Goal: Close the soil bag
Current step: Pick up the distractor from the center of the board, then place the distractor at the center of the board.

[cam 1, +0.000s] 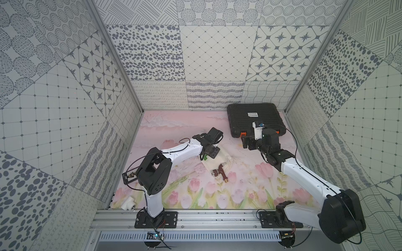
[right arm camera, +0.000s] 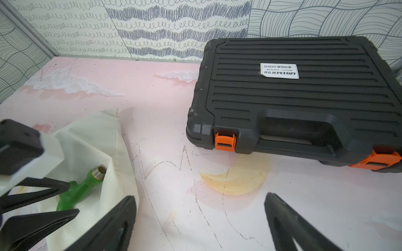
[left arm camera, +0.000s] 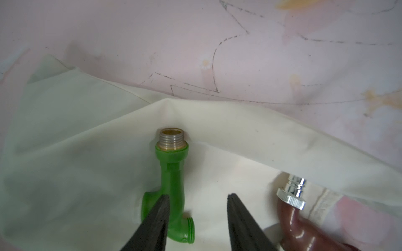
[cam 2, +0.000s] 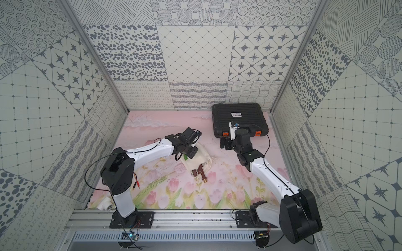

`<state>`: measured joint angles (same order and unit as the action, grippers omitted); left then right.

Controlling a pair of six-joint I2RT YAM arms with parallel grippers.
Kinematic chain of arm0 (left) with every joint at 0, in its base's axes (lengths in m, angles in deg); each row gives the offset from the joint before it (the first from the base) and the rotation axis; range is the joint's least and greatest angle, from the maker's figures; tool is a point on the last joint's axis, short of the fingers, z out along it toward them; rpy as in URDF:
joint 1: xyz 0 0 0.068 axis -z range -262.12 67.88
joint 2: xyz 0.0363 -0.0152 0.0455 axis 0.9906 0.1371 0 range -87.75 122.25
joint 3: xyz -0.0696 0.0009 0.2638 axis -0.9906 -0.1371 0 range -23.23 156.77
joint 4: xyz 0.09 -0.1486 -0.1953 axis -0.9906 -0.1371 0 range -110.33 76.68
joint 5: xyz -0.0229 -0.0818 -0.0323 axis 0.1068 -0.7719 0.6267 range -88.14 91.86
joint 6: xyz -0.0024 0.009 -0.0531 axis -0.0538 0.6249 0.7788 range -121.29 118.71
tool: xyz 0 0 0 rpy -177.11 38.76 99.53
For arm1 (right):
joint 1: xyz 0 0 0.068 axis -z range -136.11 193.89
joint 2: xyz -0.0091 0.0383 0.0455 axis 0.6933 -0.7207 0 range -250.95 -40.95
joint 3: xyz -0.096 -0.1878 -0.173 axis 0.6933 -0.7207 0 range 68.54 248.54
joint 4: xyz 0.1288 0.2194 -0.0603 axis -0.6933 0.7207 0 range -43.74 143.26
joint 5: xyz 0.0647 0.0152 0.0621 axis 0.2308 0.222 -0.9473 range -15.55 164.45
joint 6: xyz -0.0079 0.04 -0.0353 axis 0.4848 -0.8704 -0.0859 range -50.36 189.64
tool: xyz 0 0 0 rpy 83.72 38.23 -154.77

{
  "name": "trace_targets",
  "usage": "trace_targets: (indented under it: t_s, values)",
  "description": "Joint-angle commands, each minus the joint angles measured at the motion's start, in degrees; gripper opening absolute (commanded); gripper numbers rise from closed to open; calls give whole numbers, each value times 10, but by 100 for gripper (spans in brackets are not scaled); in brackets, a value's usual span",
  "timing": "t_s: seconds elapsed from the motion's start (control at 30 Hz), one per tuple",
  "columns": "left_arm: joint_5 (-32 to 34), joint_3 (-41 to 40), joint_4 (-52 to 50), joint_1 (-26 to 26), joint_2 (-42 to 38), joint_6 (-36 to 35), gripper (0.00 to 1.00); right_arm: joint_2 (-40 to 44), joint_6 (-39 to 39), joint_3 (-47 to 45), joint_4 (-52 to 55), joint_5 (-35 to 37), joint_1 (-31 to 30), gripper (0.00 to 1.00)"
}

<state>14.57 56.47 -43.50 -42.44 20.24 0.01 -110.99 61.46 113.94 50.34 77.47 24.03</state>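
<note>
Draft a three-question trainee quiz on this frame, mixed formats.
1. True or false: the right gripper holds the black case.
2. Which object lies on the soil bag between the left gripper fingers? A) green fitting B) brown tap C) white elbow
3. How many orange latches show on the black case?
Key: 1 false, its jaws stand open and empty; 2 A; 3 two.

A white label sits on the ribbed lid of the black case, which lies ahead of the fingers of the right gripper. Seen upside down from the right wrist, it reads GREENER, then Chinese characters, and the number 049039. A smaller line beside the brand is too fine to read. In both top views the label is an unreadable white patch
</note>
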Motion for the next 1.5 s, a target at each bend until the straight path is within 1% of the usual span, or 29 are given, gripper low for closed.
trace_targets:
  t_s: [0.0,0.2,0.47,0.63,0.7,0.77,0.87,1.03,1.1,1.17,1.3,1.37,1.47]
  values:
    - [60,39,-95,-3,54,-34,43,-2,-3,-4,-30,-4,-2,97]
    - [94,67,-103,-20,96,-35,42,-7,1,-5,-35,-18,-2,97]
    - [89,81,-84,-20,106,-57,43,-21,2,-5,-43,-39,-2,97]
    - [75,99,-99,-22,143,-59,34,-21,-1,-4,-45,-37,-2,97]
    - [69,104,-106,-22,146,-55,25,-16,0,-4,-40,-33,-2,97]
    - [70,105,-118,-22,133,-52,20,-7,1,0,-28,-28,-2,97]
    - [85,104,-149,-22,94,-46,13,8,0,7,0,-28,-2,97]
    - [99,71,-180,-33,-16,-23,12,35,0,27,70,-30,-21,97]
    - [104,45,-188,-55,-54,-5,12,42,6,40,105,-23,-39,97]
    - [100,11,-194,-92,-91,18,11,43,10,54,135,-21,-59,97]
    - [98,-72,-195,-191,-140,74,10,33,15,79,190,-13,-111,97]
    - [73,-116,-167,-241,-150,95,10,22,15,90,208,-11,-136,97]
    - [50,-152,-124,-288,-128,113,10,3,18,105,234,-9,-171,97]
